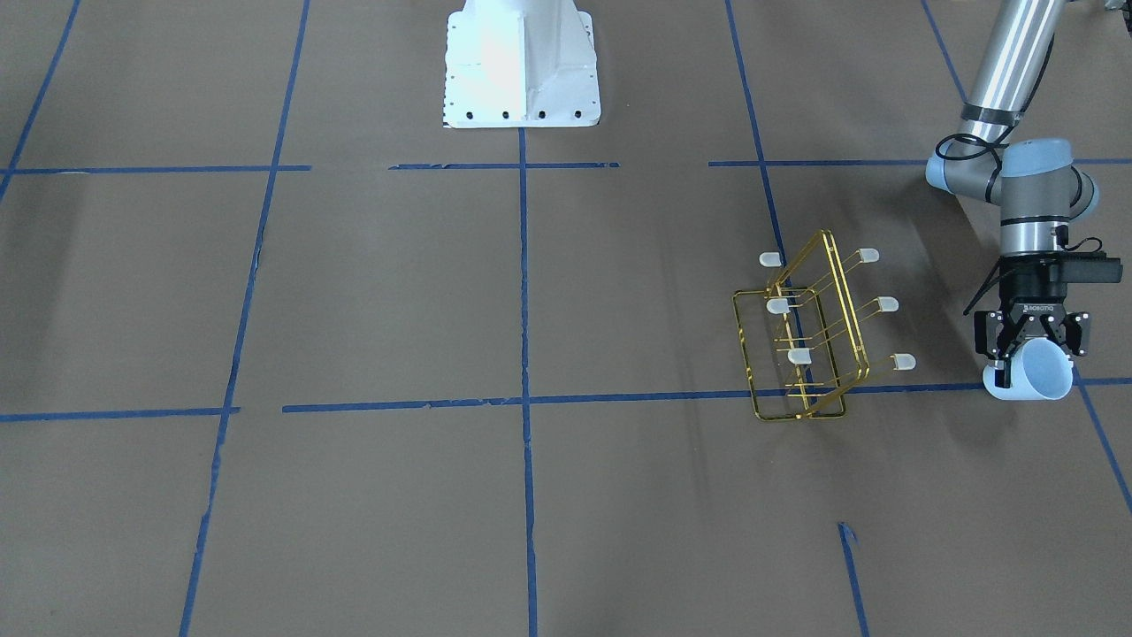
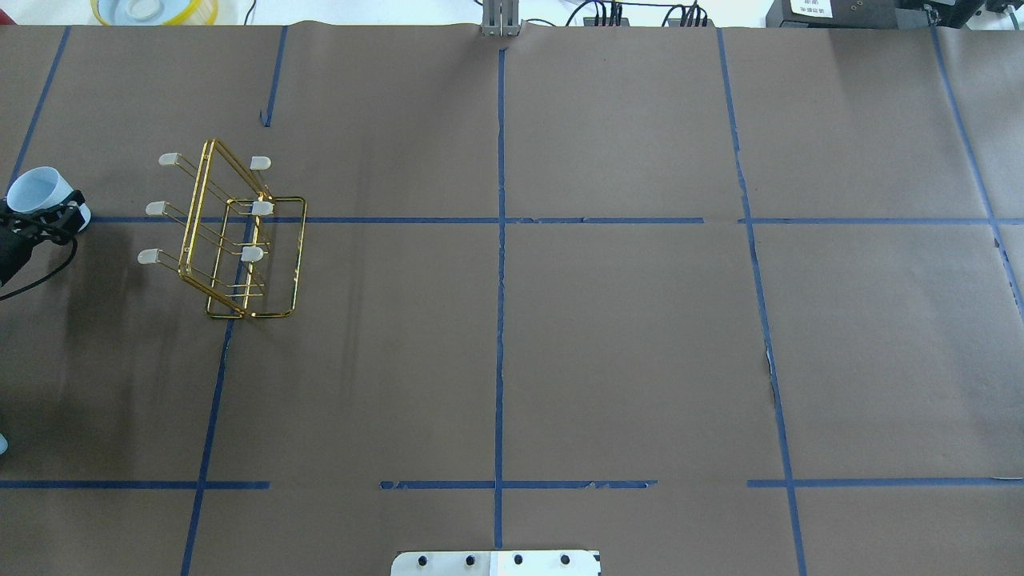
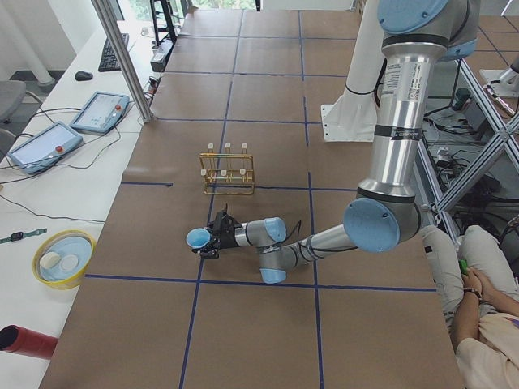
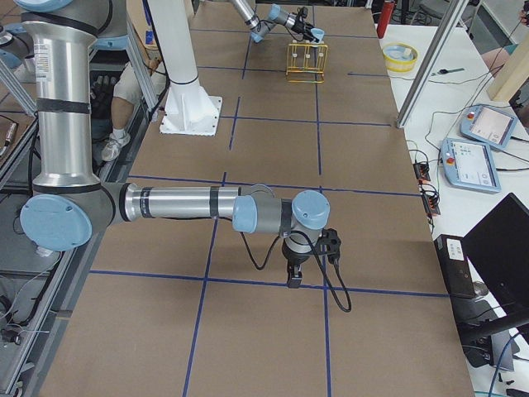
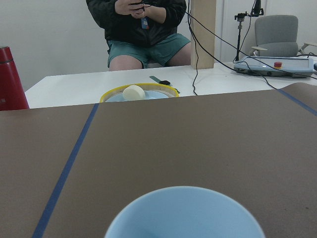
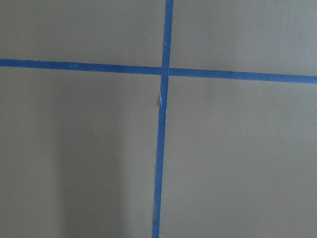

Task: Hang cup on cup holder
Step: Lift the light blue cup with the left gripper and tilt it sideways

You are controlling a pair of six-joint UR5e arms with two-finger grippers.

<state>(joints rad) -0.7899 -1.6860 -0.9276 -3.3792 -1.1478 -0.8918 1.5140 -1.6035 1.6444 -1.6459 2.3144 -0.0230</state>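
Fingers (image 1: 992, 341) of the left gripper (image 1: 1033, 349) are closing on the cup (image 1: 1039, 376) across its body, one on each flank. The cup appears to be standing on the desk (image 1: 371, 292). Cup position: at the robot's far left, near the cup holder (image 1: 800, 354) but not touching it. Cup long axis: roughly vertical, mouth turned upward. Holder: upright on its base frame, long axis running roughly outward from the robot, slightly skewed to the tape grid. Three capped prongs (image 1: 888, 303) project toward the cup's side, three to the opposite side. Governing relation: the holder lies to the robot's right of the cup, and the mouth faces up, not at a prong. Assessment: the mouth needs turning toward a near-side prong before any approach. Right gripper (image 4: 293, 277) hangs over the desk well apart from the holder; whether its fingers are spread or closed cannot be told. Left arm is by far the nearer.
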